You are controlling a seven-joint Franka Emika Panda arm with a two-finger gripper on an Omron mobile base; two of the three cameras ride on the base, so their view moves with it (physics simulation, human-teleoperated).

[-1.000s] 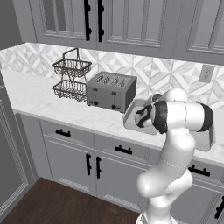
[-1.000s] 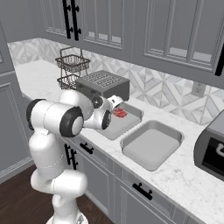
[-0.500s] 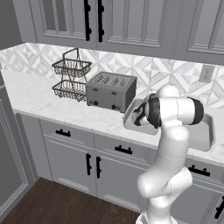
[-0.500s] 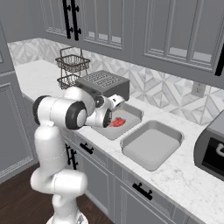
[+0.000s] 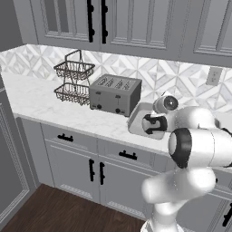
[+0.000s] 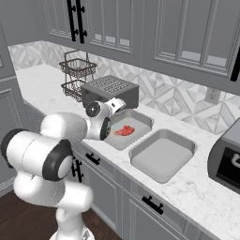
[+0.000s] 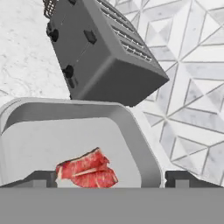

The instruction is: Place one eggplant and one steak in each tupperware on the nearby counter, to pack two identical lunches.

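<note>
On the white counter (image 6: 197, 187), beside the toaster (image 6: 110, 92), two grey tupperware tubs stood side by side. One steak (image 6: 124, 131) lay flat on the floor of the near tupperware (image 6: 142, 118), the one just next to the toaster. The far tupperware (image 6: 162, 154) held nothing that could be seen. I judged that only one of the four placements was done: this tub lacked its eggplant, and the other tub lacked both a steak and an eggplant. No eggplant was visible on this part of the counter.

The gripper (image 7: 111, 178) hung above the near tub with its fingertips (image 7: 40, 177) standing wide apart, one on each side of the steak and not touching it, so nothing was held.

The right base view showed both tubs together and the empty inside of the second one. The left base view showed the wire basket rack (image 5: 74, 81) and the toaster front, but the arm covered most of the tubs. The hand view showed the meat close, with its paler streaks.
</note>
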